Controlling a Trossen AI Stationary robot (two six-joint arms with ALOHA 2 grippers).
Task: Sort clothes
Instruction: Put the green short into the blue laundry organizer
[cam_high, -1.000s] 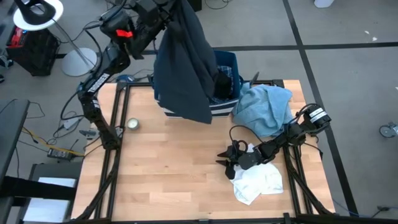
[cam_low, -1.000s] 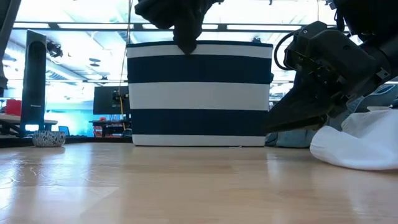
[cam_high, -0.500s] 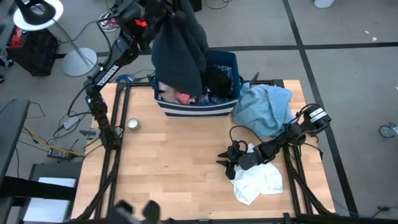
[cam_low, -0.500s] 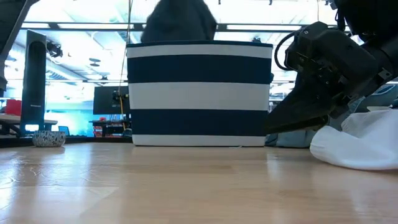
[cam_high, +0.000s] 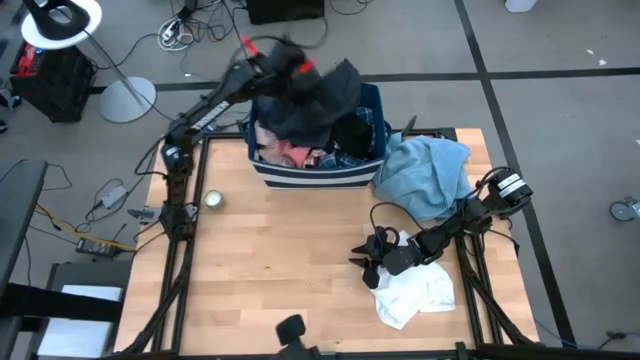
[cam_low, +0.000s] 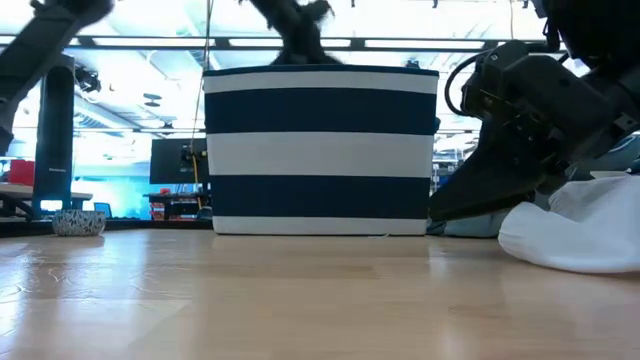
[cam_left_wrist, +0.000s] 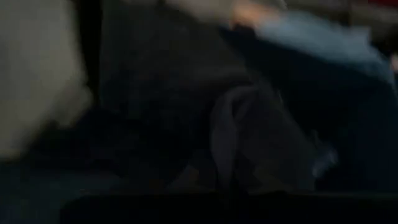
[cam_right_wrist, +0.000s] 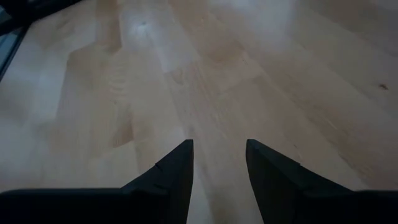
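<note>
A dark grey garment (cam_high: 312, 95) lies heaped on top of the clothes in the navy, white-striped bin (cam_high: 300, 178) at the table's far side. My left gripper (cam_high: 298, 70) is low over the bin's far left part, right at this garment, which fills the left wrist view (cam_left_wrist: 186, 112). A pink garment (cam_high: 290, 152) and a blue plaid one (cam_high: 368, 128) show in the bin. A light blue garment (cam_high: 425, 175) lies on the table right of the bin. A white garment (cam_high: 415, 290) lies near the right front. My right gripper (cam_high: 362, 258) is open and empty, low over bare wood (cam_right_wrist: 219, 155) beside the white garment.
A small round object (cam_high: 213, 199) sits on the table near the left edge, in front of the bin. Bare wood (cam_high: 280, 260) stretches over the table's middle and near left. In the low view the bin (cam_low: 320, 150) hides what lies behind it.
My left gripper has gone down, onto the bin. The dark grey garment, which hung long below it in front of the bin, has come down and now lies heaped on the clothes in the bin.
</note>
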